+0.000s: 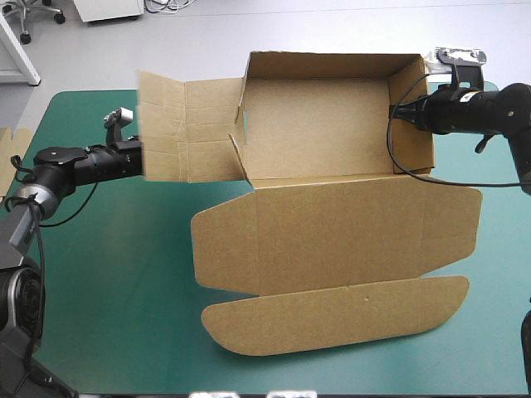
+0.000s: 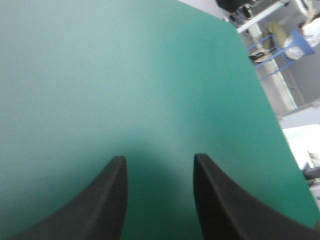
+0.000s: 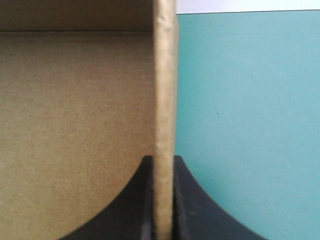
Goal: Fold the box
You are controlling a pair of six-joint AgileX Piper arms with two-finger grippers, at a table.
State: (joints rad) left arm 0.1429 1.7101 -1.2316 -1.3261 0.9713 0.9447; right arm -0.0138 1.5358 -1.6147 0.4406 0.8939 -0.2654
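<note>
The brown box (image 1: 319, 124) stands as an open tray at the table's far side, with its back and right walls raised. Its lid (image 1: 332, 232) lies flat toward the front, ending in a rounded tuck flap (image 1: 332, 317). The left side panel (image 1: 178, 133) is spread outward, its creases showing. My right gripper (image 1: 398, 112) (image 3: 162, 159) is shut on the right wall (image 3: 164, 90), one finger inside and one outside. My left gripper (image 1: 137, 156) (image 2: 159, 157) sits at the side panel's outer edge, open. In its own view only teal-green cover shows between the fingers.
An edge of more brown board (image 1: 15, 137) shows at the table's left edge. Bare teal-green cover (image 1: 116, 274) lies left of the lid and along the front edge. The table's corner (image 2: 235, 30) lies ahead of my left gripper.
</note>
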